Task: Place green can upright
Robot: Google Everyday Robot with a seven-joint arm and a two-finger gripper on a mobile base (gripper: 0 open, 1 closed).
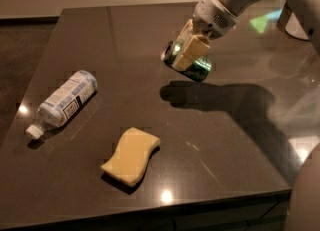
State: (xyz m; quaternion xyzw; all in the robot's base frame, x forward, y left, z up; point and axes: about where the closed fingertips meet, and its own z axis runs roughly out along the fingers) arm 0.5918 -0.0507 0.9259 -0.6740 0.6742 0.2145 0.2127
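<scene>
Holding green can (201,68) clamped sideways between fingers (192,50) of gripper (189,55), clear of table (125,40) right of upper centre; likely next: rotate can vertical, lower to table, release.

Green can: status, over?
Gripper above far side of table, jaws shut on green can. Can airborne, tilted, not upright. Bottle and sponge off left, not in the way.

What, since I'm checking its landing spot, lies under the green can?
The gripper holds the green can tilted above the table; beneath it show only tabletop and shadow. A finger covers the can's middle.
</scene>
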